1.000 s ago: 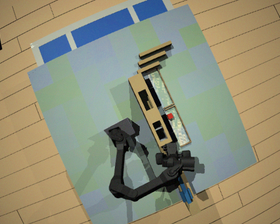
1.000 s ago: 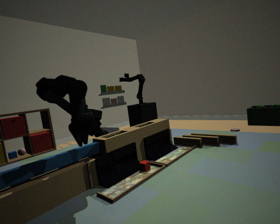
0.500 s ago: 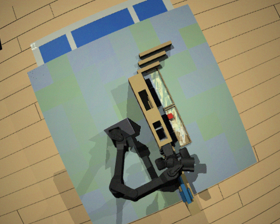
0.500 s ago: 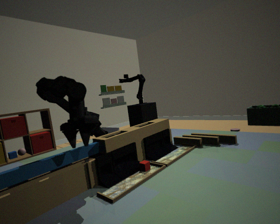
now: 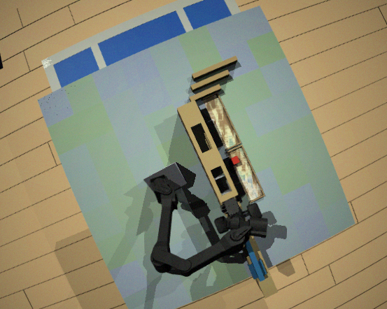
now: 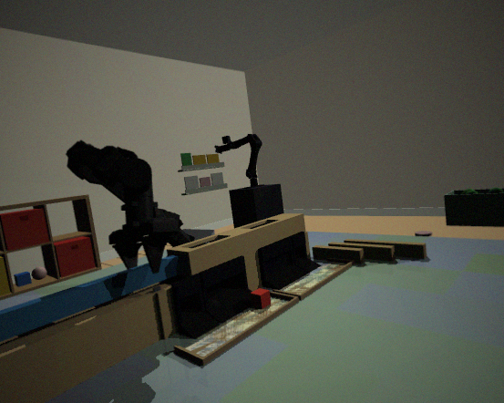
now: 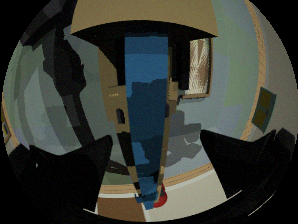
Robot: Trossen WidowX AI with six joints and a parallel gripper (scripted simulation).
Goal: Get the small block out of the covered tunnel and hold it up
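From the top, the long wooden tunnel stands on the patchwork desk, with two openings in its roof. A blue bar runs out beyond one end, and three wooden strips lie side by side near the other. The small red block is beside the tunnel's long side, at the shallow trays. The gripper is past the tunnel's bar end, well apart from the block.

In the exterior view, the block sits just outside the dark side openings, at the nearer tray's far end. The gripper points down at the blue bar, its two fingers spread; whether they touch the bar I cannot tell. Behind the tunnel another black arm stands on a dark box.

In the wrist view, the fingers are wide open with nothing gripped. The blue bar runs lengthwise through the gap between them, and the tunnel's end crosses the top.
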